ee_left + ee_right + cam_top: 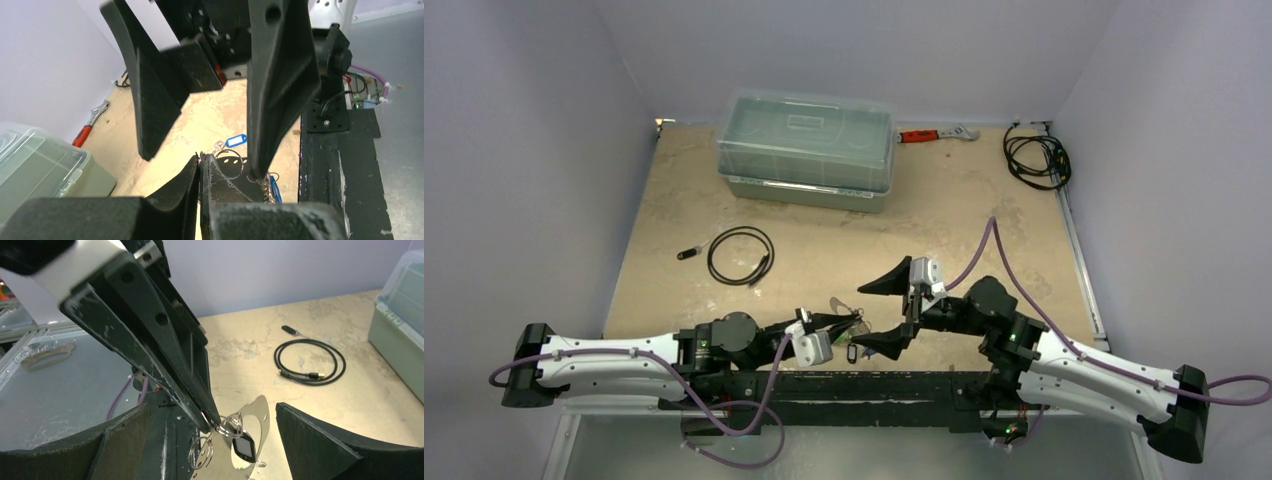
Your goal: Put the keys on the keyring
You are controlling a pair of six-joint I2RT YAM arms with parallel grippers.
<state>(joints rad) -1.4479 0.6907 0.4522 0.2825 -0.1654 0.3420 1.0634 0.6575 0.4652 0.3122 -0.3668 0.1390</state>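
Note:
The keyring [261, 412], a flat silver plate with a wide opening, hangs well above the table's near edge. My left gripper [212, 424] is shut on its rim; in the left wrist view the plate's thin edge [202, 200] shows between the closed fingers. A dark-tagged key [245, 446] dangles on wire rings at the plate. My right gripper [212, 440] is open, with one finger on each side of the plate and touching nothing. A blue-tagged key [235, 140] hangs from the rings too. In the top view the left gripper [839, 325] and right gripper [886, 312] meet at the front centre.
A clear lidded plastic box [807, 148] stands at the back, an orange-handled wrench [936, 134] to its right. A black cable loop [741, 255] lies mid-left, and a cable coil [1036, 155] at the back right. A black strip [874, 385] runs along the near edge.

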